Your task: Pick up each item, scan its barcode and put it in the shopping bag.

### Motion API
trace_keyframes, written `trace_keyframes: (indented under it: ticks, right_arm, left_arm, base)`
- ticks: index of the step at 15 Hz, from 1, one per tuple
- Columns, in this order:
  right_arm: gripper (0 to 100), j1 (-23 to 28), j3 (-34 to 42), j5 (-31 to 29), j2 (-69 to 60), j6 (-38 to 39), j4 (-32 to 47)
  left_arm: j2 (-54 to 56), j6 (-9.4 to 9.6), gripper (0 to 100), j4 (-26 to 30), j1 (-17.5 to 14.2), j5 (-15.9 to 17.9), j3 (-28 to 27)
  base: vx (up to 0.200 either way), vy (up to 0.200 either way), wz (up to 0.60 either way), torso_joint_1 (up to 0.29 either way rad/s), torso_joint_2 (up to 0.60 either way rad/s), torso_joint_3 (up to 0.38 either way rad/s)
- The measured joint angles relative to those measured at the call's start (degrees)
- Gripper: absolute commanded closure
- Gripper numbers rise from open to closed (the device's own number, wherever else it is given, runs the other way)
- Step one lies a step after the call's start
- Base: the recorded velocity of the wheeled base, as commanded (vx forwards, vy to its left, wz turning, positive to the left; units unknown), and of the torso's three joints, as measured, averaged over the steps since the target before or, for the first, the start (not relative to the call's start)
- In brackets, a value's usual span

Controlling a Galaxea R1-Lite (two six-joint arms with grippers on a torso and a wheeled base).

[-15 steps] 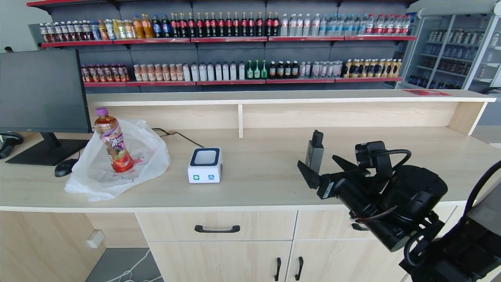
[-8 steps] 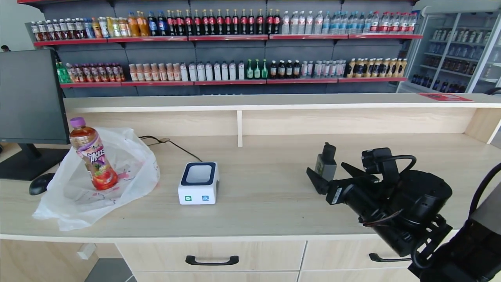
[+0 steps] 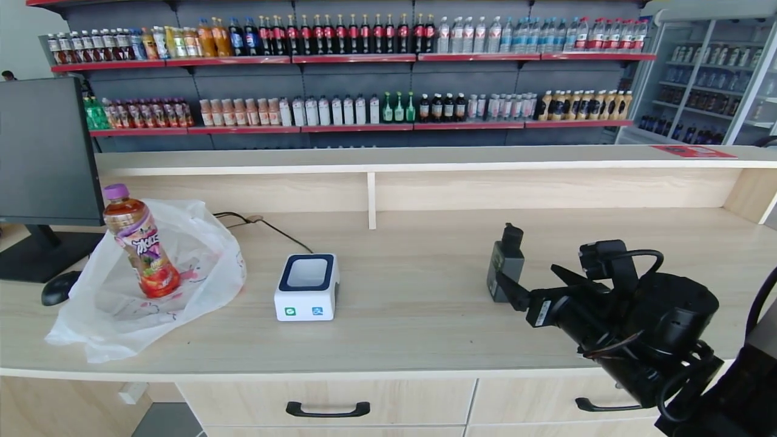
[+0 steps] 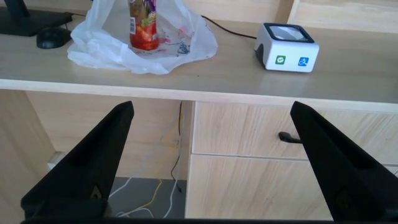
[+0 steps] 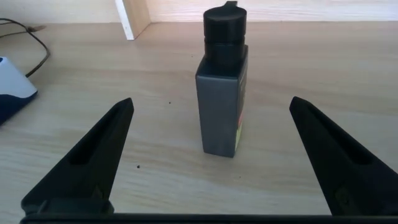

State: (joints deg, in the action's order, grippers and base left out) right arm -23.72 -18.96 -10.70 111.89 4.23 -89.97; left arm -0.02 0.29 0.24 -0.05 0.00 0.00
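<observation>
Standing upright, long axis vertical, the grey bottle (image 3: 502,267) points upward.

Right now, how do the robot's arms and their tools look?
The right arm is black with rounded, bulky joints; a black cable loops over its wrist, and a small white label sits near the right tool. That tool and the left tool each have two flat, black, tapered fingers.
</observation>
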Motion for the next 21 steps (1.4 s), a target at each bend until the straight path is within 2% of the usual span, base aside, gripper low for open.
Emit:
trace_keyframes:
  ticks: [10, 21]
  right_arm:
    - [0, 0.4, -5.9, -0.1, 7.4, -0.5, 0.0]
    - [0, 3.1, -18.5, -0.1, 16.6, -0.1, 0.0]
  left_arm:
    - [0.0, 0.06, 0, 0.0, 0.0, 0.0, 0.0]
    - [0.0, 0.06, 0, 0.0, 0.0, 0.0, 0.0]
  base:
    - [0.000, 0.000, 0.00, 0.000, 0.00, 0.000]
    - [0.000, 0.000, 0.00, 0.000, 0.00, 0.000]
